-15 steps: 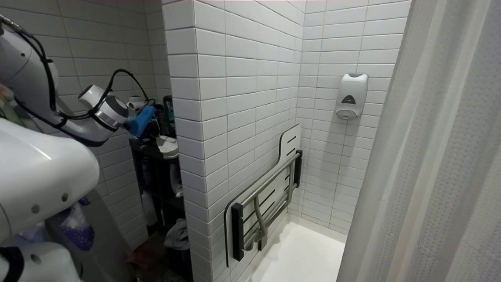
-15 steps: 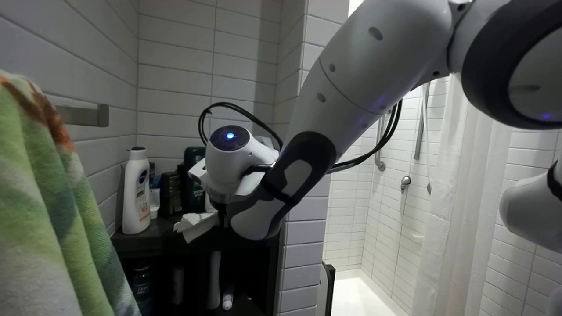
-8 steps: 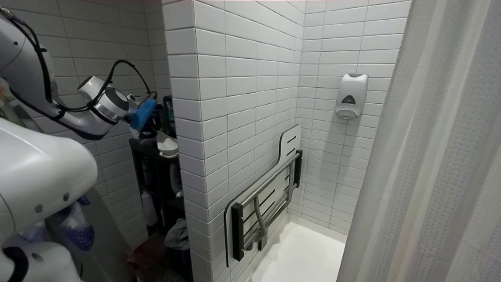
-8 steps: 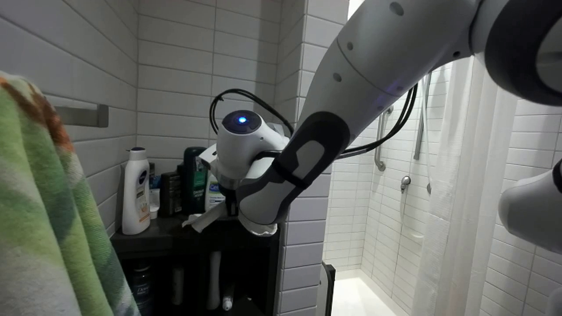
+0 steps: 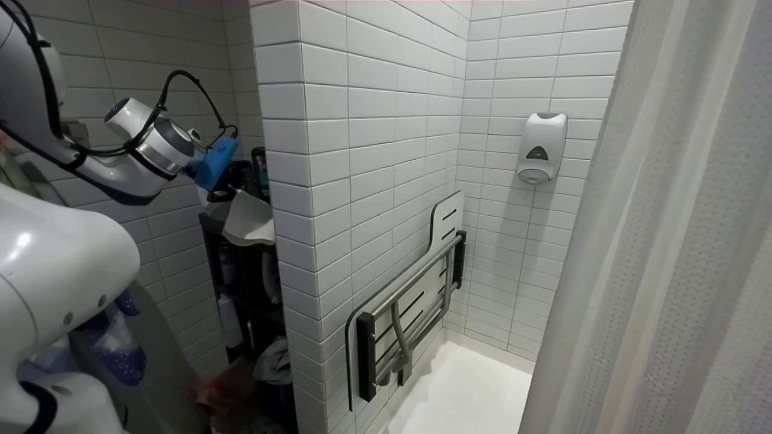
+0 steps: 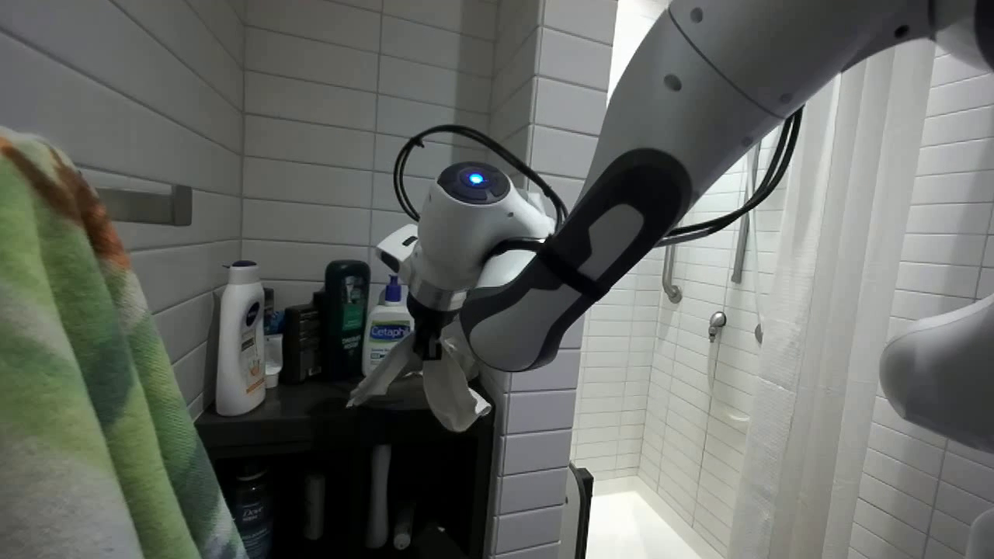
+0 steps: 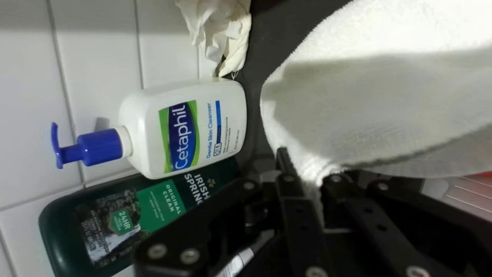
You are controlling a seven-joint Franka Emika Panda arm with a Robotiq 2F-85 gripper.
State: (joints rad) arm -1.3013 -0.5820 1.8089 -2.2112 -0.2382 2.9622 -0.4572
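My gripper (image 7: 309,175) is shut on a white cloth (image 7: 357,96), pinching a gathered fold of it. In an exterior view the gripper (image 6: 429,345) points down over the dark shelf unit (image 6: 295,423), and the cloth (image 6: 450,388) droops in two flaps, one past the shelf's front edge. Whether the cloth still touches the top is unclear. Nearest in the wrist view, which lies sideways, is the white Cetaphil pump bottle (image 7: 219,127). A dark green Irish Spring bottle (image 7: 130,215) stands beside it. Crumpled white material (image 7: 219,30) lies past the Cetaphil bottle.
A tall white lotion bottle (image 6: 242,341) and a dark box-shaped bottle (image 6: 301,341) stand further along the shelf top. The tiled wall end (image 6: 543,419) rises close beside the arm. A colourful towel (image 6: 85,349) hangs in front; a folded shower seat (image 5: 416,301) is beyond the wall.
The arm has risen and drawn back from the shelf, taking the cloth up with it. More of the cloth now hangs free below the gripper, and the Cetaphil bottle has come into sight.
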